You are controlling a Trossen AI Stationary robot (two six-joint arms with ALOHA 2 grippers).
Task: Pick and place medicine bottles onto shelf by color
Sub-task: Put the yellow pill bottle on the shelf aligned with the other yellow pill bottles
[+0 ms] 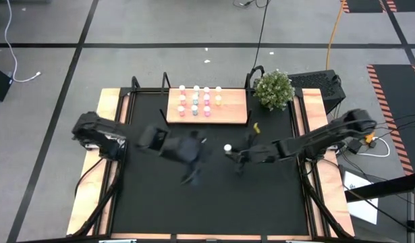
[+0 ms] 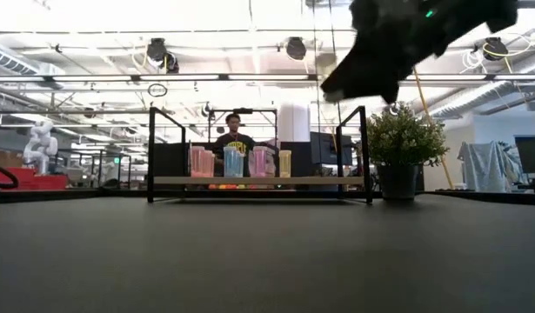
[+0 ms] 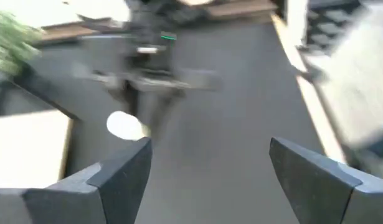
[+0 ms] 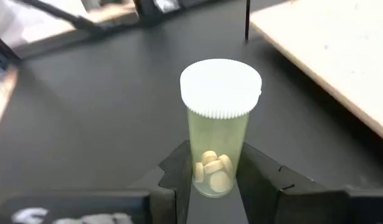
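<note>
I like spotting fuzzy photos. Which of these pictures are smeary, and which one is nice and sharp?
Left wrist view: smeared all over, even the white-capped bottle. High view: the left arm's fingers are a dark smudge. Low view: the arm overhead is blurry, bright ceiling lights glare. Right wrist view: sharpest, the yellow-green white-capped pill bottle held between the right fingers looks crisp.

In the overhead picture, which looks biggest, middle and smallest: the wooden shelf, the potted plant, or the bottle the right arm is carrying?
Largest to smallest in the high view:
1. The shelf, the widest.
2. The potted plant, clearly smaller.
3. The yellow bottle, only its white cap showing, held in the right gripper.
</note>
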